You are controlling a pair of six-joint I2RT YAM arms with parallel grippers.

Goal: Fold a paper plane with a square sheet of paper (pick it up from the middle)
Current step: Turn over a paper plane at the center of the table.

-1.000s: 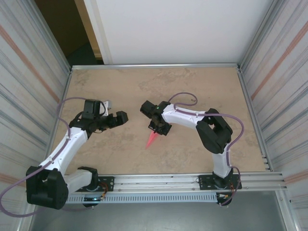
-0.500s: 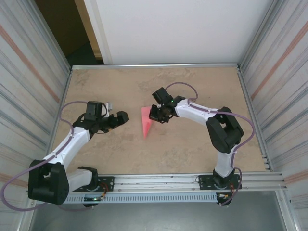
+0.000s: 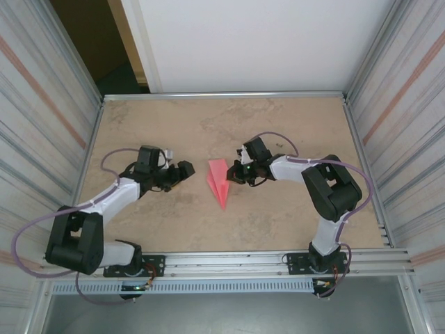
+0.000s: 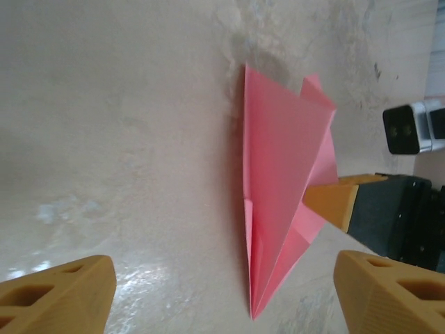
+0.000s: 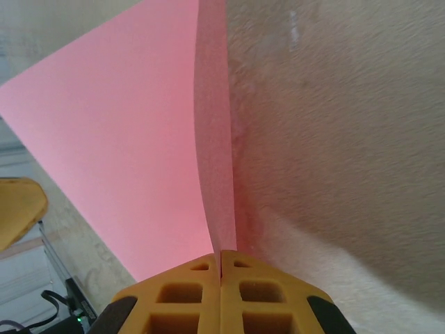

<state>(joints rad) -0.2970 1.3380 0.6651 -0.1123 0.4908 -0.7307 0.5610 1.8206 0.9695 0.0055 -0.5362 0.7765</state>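
**Pink paper dart held between two robot arms**

A beige, stone-patterned table [image 3: 174, 216] stands before me, walled in by ribbed metal panels [image 3: 42, 125]. Near its middle sits the paper plane [image 3: 219, 181], a narrow pink dart with its tip toward the table's near edge. To the plane's right, the right gripper [image 3: 236, 172] is pinched tight on one folded edge. To the plane's left, a little apart from it, the left gripper [image 3: 182, 172] faces it with its fingers [image 4: 62, 292] spread and nothing between them. The folding looks nearly finished. Next, I judge, the left gripper must close gently on the free wing without crumpling it.
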